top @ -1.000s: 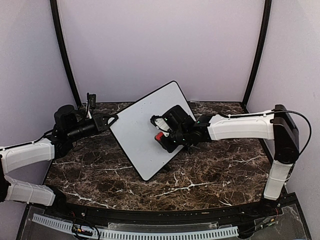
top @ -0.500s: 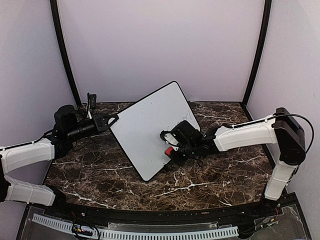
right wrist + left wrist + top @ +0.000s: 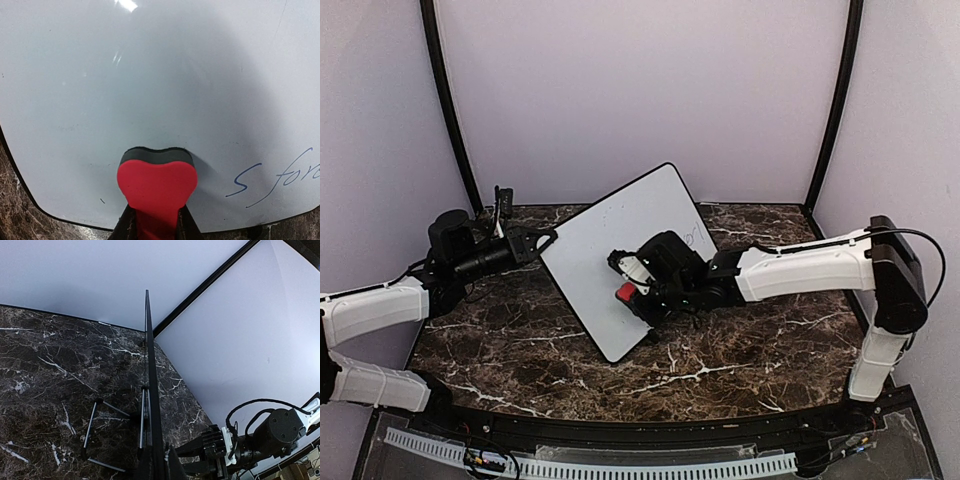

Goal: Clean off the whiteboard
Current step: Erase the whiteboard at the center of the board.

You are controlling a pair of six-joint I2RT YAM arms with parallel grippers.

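The whiteboard (image 3: 592, 250) stands tilted on the dark marble table, with its black frame and rounded corners. My left gripper (image 3: 536, 242) is shut on its left edge; in the left wrist view the board shows edge-on (image 3: 149, 365) between my fingertips (image 3: 159, 469). My right gripper (image 3: 634, 288) is shut on a red eraser (image 3: 626, 292) with a dark felt face, pressed against the board's lower middle. In the right wrist view the eraser (image 3: 157, 182) sits on the white surface (image 3: 150, 75), left of the blue handwriting (image 3: 280, 180). The right gripper (image 3: 156, 226) holds it from below.
The board's wire stand legs (image 3: 95, 425) rest on the marble table (image 3: 740, 340) behind it. A small black camera sits on my left wrist. Black corner posts (image 3: 448, 110) and pale walls close the space. A slotted rail (image 3: 620, 465) runs along the near edge.
My right gripper with the eraser slid down and right across the board, then back left to the lower middle. Handwriting at the board's right edge now shows. The left arm has not moved.
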